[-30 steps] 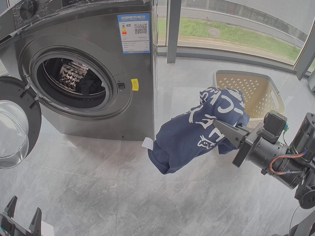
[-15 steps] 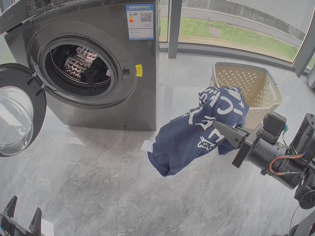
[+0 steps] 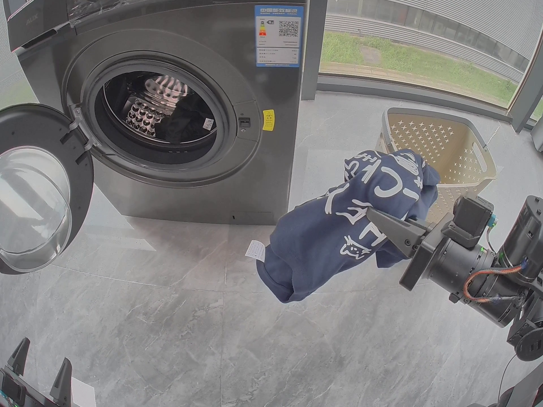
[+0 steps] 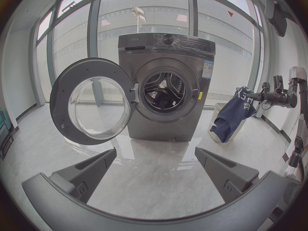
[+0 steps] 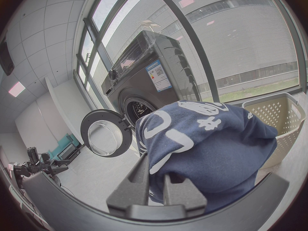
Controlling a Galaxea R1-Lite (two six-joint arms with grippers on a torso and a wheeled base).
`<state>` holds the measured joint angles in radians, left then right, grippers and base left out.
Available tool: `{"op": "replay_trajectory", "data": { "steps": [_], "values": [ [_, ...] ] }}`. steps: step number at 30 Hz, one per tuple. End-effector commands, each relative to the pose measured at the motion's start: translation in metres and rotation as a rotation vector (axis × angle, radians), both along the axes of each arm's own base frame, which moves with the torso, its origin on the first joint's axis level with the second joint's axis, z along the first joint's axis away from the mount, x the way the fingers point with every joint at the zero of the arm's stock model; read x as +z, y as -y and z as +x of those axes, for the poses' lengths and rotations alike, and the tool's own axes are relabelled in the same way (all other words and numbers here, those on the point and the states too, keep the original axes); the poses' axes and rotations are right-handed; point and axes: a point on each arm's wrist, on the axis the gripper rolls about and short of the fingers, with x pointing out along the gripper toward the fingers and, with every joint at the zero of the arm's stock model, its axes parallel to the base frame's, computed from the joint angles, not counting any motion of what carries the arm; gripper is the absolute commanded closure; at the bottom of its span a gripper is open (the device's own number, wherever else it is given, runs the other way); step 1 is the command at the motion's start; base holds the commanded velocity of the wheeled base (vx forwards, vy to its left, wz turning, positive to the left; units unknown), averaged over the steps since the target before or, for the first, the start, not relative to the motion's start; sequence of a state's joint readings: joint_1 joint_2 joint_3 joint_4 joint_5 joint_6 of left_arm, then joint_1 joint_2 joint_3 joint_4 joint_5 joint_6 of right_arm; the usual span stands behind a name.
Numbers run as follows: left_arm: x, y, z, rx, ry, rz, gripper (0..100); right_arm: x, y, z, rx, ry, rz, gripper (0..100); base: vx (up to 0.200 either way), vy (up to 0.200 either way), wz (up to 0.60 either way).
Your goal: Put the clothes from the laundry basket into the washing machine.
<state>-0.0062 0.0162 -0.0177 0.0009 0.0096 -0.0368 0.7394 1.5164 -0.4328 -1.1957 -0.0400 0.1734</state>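
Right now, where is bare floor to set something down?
Bare floor spreads before the washing machine, between its open door and the hanging navy garment. A narrower strip lies between the machine and the laundry basket. It is crowded where the garment overlaps the basket.

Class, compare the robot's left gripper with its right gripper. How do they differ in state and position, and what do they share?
The left gripper is open and empty; the right gripper is shut on a navy garment. The left gripper is held up at the robot's left, while the right gripper is held up in front of the laundry basket, the garment hanging from it. Both have dark, wedge-shaped fingers.
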Motion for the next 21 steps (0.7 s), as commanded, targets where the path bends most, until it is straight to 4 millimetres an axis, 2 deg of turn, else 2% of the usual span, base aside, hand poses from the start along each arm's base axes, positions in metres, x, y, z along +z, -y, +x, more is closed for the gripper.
{"op": "replay_trajectory", "data": {
  "steps": [1,4,10,19,21],
  "values": [
    [-0.0046,0.0,0.0004,0.001,-0.005,0.0,0,0.0001,-0.0002,0.0002,0.0,0.0,0.0,100,0.0,0.2,0.0],
    [-0.0046,0.0,0.0004,0.001,-0.005,0.0,0,-0.0001,-0.0004,0.0004,0.0,0.0,0.0,100,0.0,0.2,0.0],
    [-0.0046,0.0,0.0004,0.001,-0.005,0.0,0,0.0005,0.0024,0.004,-0.023,0.0,0.002,100,0.0,0.0,0.0],
    [-0.0046,0.0,0.0004,0.001,-0.005,0.0,0,0.0002,0.0027,0.0052,-0.027,-0.001,0.001,100,-0.2,0.0,0.0],
    [-0.0046,0.0,0.0004,0.001,-0.005,0.0,0,0.0002,0.0027,0.0052,-0.027,-0.001,0.001,100,0.0,0.0,0.0]
  ]
}}
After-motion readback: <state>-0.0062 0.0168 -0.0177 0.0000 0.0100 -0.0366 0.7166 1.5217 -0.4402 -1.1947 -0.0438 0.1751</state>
